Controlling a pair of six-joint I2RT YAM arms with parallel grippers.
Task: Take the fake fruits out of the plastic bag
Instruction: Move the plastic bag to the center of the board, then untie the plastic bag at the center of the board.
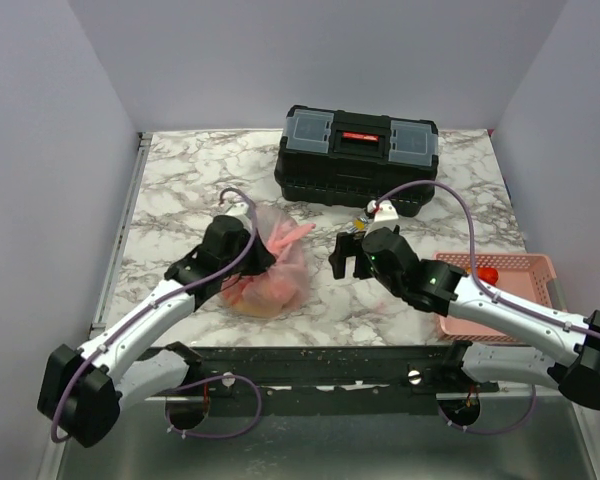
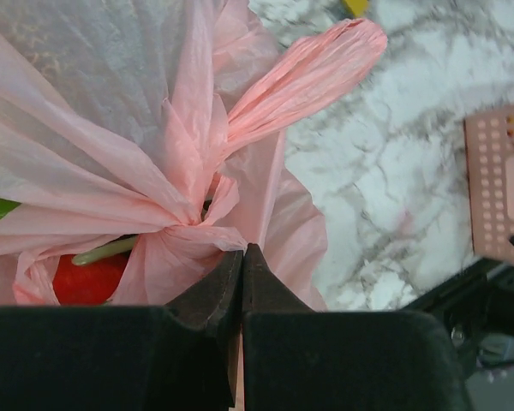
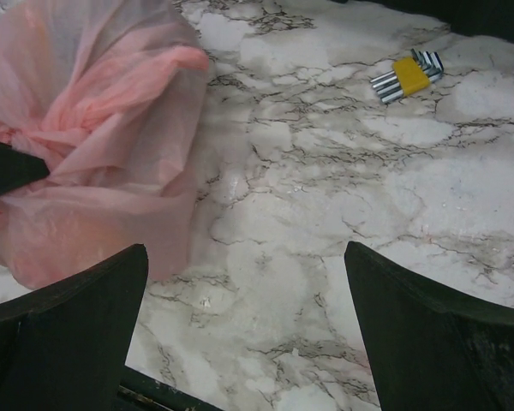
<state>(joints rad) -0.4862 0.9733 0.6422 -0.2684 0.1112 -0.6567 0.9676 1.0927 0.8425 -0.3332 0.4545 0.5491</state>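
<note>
Plastic bag (image 2: 111, 128) lies left of centre on the table (image 1: 180, 180), my left gripper (image 2: 242, 257) clamped on its film just under the bunched neck (image 2: 197, 218). I'd hold firm while my right gripper (image 3: 247, 250), wide and empty beside it, takes the far loop (image 2: 308, 68) to pull the neck open.

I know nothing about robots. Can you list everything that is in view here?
table: one, white-grey marble pattern, under everything
plastic bag: one, pink, left of centre, top bunched
fake fruits: count hidden, red and green show, inside the bag
toolbox: one, black, at the back
basket: one, pink, right near edge
red piece: one, in the basket
hex keys: one set, yellow holder, in front of the toolbox
left gripper: black, pinched shut on the bag
right gripper: black, open, over bare table beside the bag
</note>
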